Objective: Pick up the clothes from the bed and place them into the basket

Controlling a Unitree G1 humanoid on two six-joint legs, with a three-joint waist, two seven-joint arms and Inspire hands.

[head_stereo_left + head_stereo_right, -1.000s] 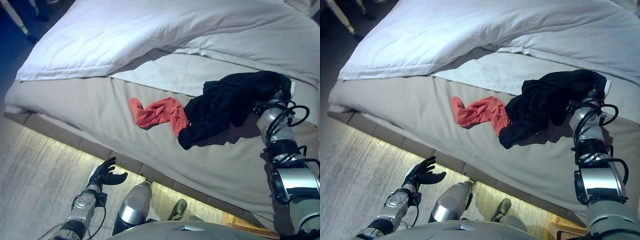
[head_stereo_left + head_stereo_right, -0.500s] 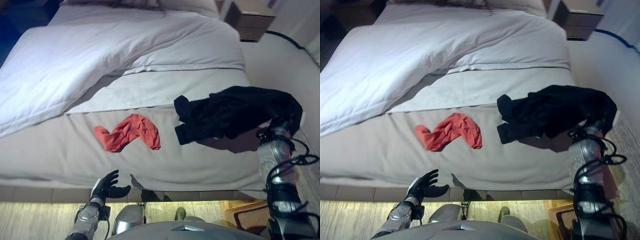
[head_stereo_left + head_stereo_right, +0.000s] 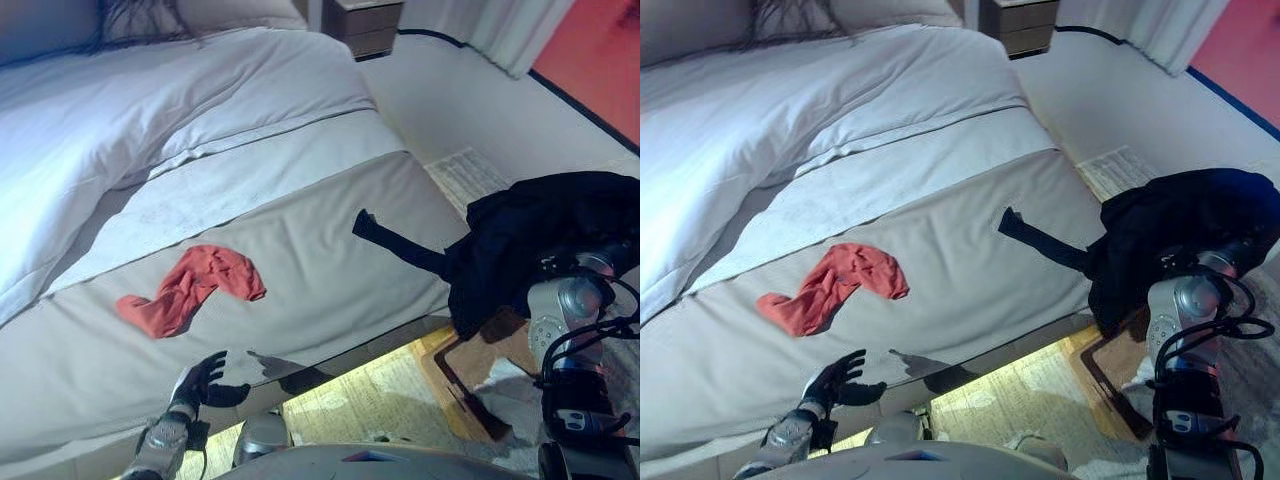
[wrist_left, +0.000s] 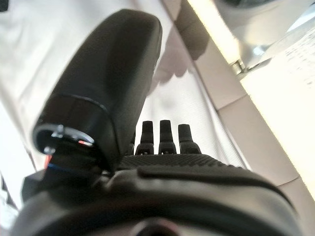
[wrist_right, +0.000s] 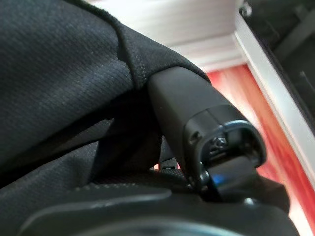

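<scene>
Your right hand [image 5: 206, 147] is buried in the black garment [image 3: 545, 235]; its thumb presses up into the cloth and the fabric is bunched over the palm, so it is gripping that garment, though the fingers themselves are hidden. The right arm stands nearly upright past the bed's right corner, and the garment hangs from the hand over the floor [image 3: 480, 100], with one dark sleeve or strap trailing back onto the bed [image 3: 300, 300] near its right edge. Below the hanging cloth you can see a brown-rimmed basket [image 3: 450, 385] on the floor, beside the bed's foot. Your left hand [image 3: 203, 380] is held low in front of the bed's front edge, fingers straight and spread, holding nothing. The red garment [image 3: 190, 288] lies crumpled on the beige cover, near the front edge and well apart from the black one. A white duvet [image 3: 120, 110] covers the far side of the bed.
</scene>
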